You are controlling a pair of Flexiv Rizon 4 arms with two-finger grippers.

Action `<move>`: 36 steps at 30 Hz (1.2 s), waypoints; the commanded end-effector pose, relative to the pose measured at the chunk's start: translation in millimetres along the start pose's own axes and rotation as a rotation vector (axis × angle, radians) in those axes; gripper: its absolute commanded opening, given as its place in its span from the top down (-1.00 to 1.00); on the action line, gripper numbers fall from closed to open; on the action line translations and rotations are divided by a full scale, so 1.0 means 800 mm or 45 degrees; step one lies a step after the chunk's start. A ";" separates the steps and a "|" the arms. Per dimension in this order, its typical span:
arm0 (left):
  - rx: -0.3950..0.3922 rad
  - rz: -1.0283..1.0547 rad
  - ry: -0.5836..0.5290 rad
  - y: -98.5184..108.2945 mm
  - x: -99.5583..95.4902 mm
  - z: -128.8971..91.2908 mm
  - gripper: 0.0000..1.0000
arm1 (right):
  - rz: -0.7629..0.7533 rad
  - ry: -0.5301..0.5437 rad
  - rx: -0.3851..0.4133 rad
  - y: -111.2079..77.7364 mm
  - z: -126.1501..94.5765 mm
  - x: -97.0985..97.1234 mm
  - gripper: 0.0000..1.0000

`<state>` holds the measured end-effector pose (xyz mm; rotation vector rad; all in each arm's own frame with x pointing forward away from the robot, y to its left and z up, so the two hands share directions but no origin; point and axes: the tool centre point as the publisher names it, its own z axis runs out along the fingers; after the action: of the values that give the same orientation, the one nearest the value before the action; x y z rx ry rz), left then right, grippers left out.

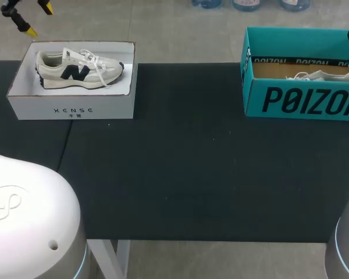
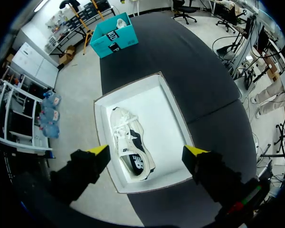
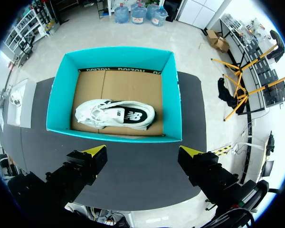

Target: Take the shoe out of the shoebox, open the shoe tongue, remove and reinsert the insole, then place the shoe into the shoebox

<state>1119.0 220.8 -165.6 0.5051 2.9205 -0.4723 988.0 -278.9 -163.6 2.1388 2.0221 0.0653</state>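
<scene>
Left arm: enters at the far left corner of the table (image 1: 180,174). The left gripper (image 2: 147,150) hangs high above the white shoebox (image 1: 70,107) and points straight down. Its fingers are spread wide and hold nothing. In the left wrist view the box sits under the gripper, with one yellow tip over each long side.

White shoebox: stands open at the far left of the black table. A cream shoe (image 1: 78,70) with a dark logo stands upright inside, close to one long wall and untouched.

Middle of the table: bare black surface, with the two boxes well apart.

Teal shoebox (image 1: 302,96): stands open at the far right. A white-and-black shoe (image 3: 115,114) stands upright on the brown cardboard floor, laces loose.

Right arm: only a small part shows at the far right edge of the head view. In the right wrist view the right gripper (image 3: 142,152) hangs above the table just beside the teal shoebox's near wall, pointing down. Its fingers are wide apart and empty, and the box lies ahead of them.
</scene>
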 end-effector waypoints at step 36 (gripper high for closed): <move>-0.667 -2.490 -0.347 0.061 0.008 0.054 -1.00 | 0.001 0.001 0.000 0.001 0.001 0.000 -1.00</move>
<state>1131.2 258.6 -211.9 -1.0766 2.8441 -0.2018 988.0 -279.0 -163.7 2.1389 2.0221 0.0653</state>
